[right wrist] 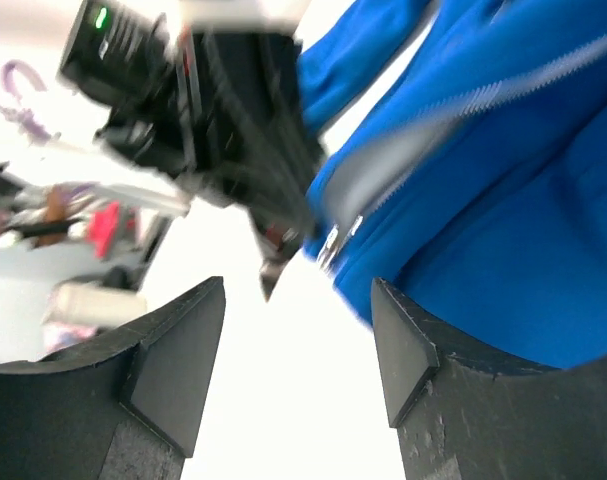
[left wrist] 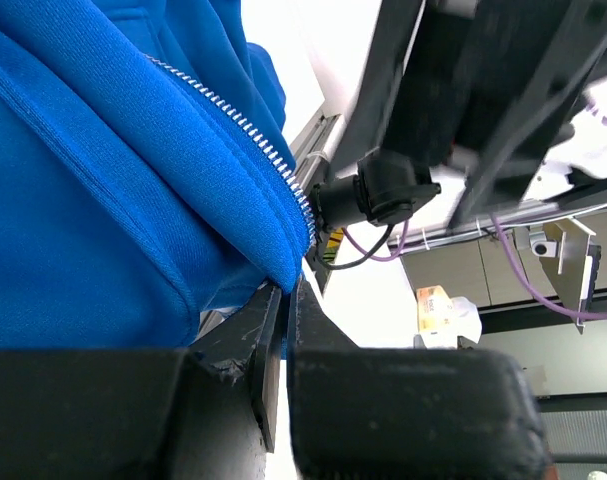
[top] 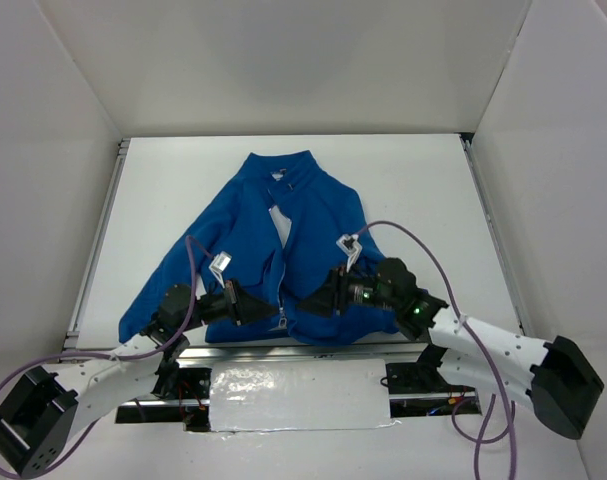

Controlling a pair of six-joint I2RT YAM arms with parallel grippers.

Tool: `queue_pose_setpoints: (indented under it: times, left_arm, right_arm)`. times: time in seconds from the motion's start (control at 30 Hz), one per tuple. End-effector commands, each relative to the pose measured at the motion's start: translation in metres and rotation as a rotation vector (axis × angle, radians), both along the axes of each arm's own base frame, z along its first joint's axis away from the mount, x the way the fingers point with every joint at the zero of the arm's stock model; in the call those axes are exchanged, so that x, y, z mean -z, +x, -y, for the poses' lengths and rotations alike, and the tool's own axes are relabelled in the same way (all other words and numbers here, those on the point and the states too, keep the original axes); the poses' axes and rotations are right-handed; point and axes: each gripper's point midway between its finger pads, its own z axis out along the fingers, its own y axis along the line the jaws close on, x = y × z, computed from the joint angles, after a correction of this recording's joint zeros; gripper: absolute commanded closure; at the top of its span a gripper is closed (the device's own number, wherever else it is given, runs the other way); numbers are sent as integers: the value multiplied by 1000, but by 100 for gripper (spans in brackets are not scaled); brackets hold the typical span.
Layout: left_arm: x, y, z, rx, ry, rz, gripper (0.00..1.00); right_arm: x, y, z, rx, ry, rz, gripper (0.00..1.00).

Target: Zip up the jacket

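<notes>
The bright blue jacket (top: pixel 318 225) lies spread on the white table (top: pixel 423 200), collar at the far end, its front parted near the collar. My left gripper (top: pixel 271 311) is at the bottom hem by the zipper (top: pixel 282 285). In the left wrist view the left gripper (left wrist: pixel 286 290) is shut on the jacket's hem corner (left wrist: pixel 268 250), just below the zipper teeth (left wrist: pixel 245 127). My right gripper (top: pixel 315 300) hovers just right of the zipper's lower end. In the right wrist view the right gripper (right wrist: pixel 298 305) is open and holds nothing, and the jacket (right wrist: pixel 513 220) lies beyond its right finger.
White walls enclose the table on three sides. A metal rail (top: pixel 101 235) runs along the table's left edge. Purple cables (top: pixel 423 250) loop from both arms over the jacket's lower part. The two grippers are close together at the near table edge.
</notes>
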Motion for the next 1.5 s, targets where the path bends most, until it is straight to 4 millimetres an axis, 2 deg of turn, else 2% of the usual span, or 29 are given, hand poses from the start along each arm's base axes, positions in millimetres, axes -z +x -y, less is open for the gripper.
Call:
queue_pose_setpoints:
  times: [0.0,0.03,0.07,0.1,0.2,0.27,0.3,0.33,0.6,0.9,1.47]
  left_arm:
    - [-1,-6,-1,19,-14,30,100]
    - [0,-7,-1,19,-14,29,100]
    - [1,-6,-1,16,-13,26,100]
    - [0,-7,0,17,-14,29,100]
    - [1,-5,0,9,-10,25,100]
    - [2,-4,0,5,-7,19,100]
    - [2,-4,0,6,-6,15,100]
    - [1,-4,0,6,-6,15,100]
    - [3,-1,1,0,5,0,100]
    - [0,2,1,-12,1,3,100]
    - [-3,2,3,-10,-7,-1,100]
  right_arm:
    - [-10,-18,2,32,104,-63,33]
    - [-15,-26,1,22,130,-64,33]
    - [-7,-29,2,42,138,-98,33]
    - [-16,-37,-1,18,181,-84,34]
    - [-15,-44,-6,20,213,-95,34]
    - [-6,-42,-8,41,206,-110,35]
    - [-11,-42,-9,40,237,-96,35]
    - [-4,-42,-12,38,222,-119,35]
    - [-5,-45,-29,19,238,-120,37]
    - [4,-54,-30,52,213,-153,38]
    - [35,-48,-40,103,124,-182,38]
